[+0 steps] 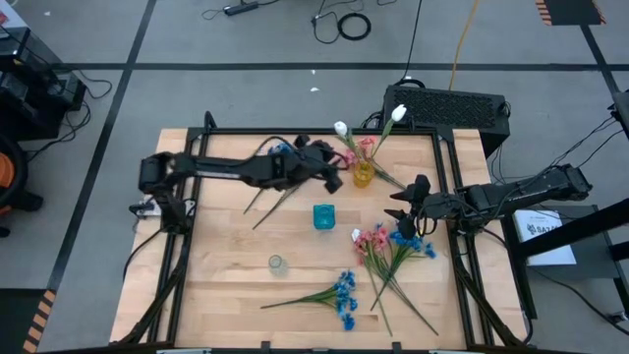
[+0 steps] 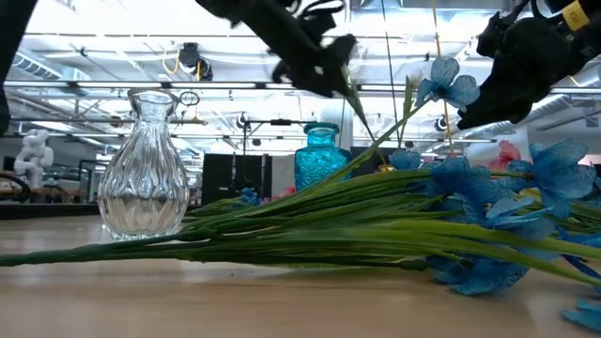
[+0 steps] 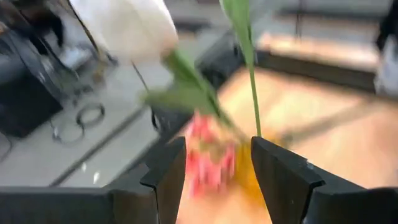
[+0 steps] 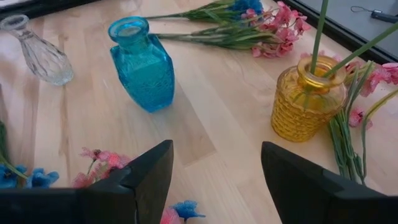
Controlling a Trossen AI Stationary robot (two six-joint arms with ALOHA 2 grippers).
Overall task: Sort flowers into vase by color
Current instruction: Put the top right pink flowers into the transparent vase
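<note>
Blue flowers [image 2: 488,225] lie unsorted up front; the yellow vase [image 1: 363,174] at twelve o'clock holds white tulips [image 1: 398,114]. Left gripper [image 1: 334,173] and right gripper [image 1: 398,210]: fingers apart, empty.

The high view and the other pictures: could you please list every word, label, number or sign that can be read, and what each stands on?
None can be read.
White label beside the right arm, high view: dark print, too small to read.
Yellow tag on the arm at the top right of the low view: marks too blurred to read.
The vases and table carry no visible text.
</note>
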